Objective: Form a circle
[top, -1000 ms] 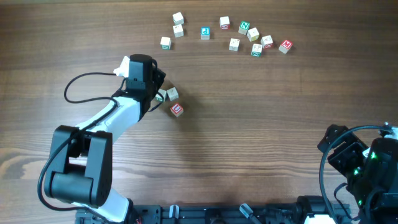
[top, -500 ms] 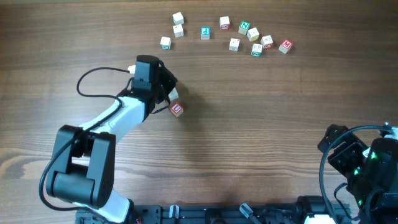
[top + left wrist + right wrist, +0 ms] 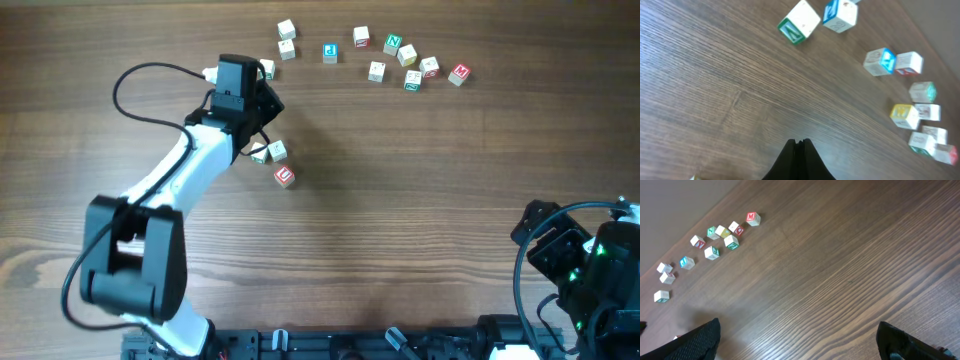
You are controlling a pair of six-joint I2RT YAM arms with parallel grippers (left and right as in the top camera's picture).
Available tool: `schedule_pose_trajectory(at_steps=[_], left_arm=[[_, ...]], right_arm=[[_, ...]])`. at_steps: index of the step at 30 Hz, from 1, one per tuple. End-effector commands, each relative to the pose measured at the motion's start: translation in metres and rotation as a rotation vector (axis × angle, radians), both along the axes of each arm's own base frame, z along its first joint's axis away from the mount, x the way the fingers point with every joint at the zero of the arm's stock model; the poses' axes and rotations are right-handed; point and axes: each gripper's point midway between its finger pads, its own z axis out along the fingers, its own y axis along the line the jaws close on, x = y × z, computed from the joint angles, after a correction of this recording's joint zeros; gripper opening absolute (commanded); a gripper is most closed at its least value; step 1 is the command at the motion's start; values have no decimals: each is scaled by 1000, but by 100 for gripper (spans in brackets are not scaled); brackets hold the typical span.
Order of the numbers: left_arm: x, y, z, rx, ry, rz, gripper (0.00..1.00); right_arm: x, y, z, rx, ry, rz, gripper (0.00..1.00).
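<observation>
No full circle shows; three small pale letter cubes sit close together left of centre: one [image 3: 258, 153], one [image 3: 277, 150] and a red-printed one [image 3: 285, 176]. My left gripper [image 3: 274, 104] hovers just beyond them, shut and empty, its fingertips [image 3: 799, 143] pressed together over bare wood. Ahead of it in the left wrist view lie a green-printed cube [image 3: 798, 22] and a blue-printed cube [image 3: 840, 14]. My right gripper [image 3: 800, 342] is open and empty at the near right corner, far from all cubes.
Several scattered letter cubes form a loose row along the far side, from one [image 3: 287, 29] to a red-printed one [image 3: 459, 73]. The left arm's cable [image 3: 150, 75] loops over the table. The right arm [image 3: 585, 265] fills the near right corner.
My left gripper has moved from beside the three clustered cubes toward the far row, still shut. The three cubes stay where they were. The right arm has not moved.
</observation>
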Motion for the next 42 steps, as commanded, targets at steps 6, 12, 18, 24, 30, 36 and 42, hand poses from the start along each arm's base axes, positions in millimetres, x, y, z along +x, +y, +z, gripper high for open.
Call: schedule_pose_trajectory(at_steps=[6, 12, 18, 24, 30, 36, 42], left_arm=[[5, -4, -10, 40, -7, -1, 4], [3, -7, -25, 40, 22, 2, 4], [-3, 2, -34, 58, 66, 61, 4], [-11, 5, -40, 49, 111, 94, 4], [-14, 5, -43, 39, 128, 118, 4], [-18, 6, -47, 32, 145, 133, 4], [-23, 1, -51, 41, 162, 120, 4]], right_arm=[[0, -1, 2, 1, -11, -7, 100], [0, -1, 2, 0, -11, -7, 100], [0, -1, 2, 1, -11, -7, 100], [0, -1, 2, 1, -11, -7, 100], [0, -1, 2, 1, -11, -7, 100], [0, -1, 2, 0, -11, -7, 100], [0, -1, 2, 0, -11, -7, 100]])
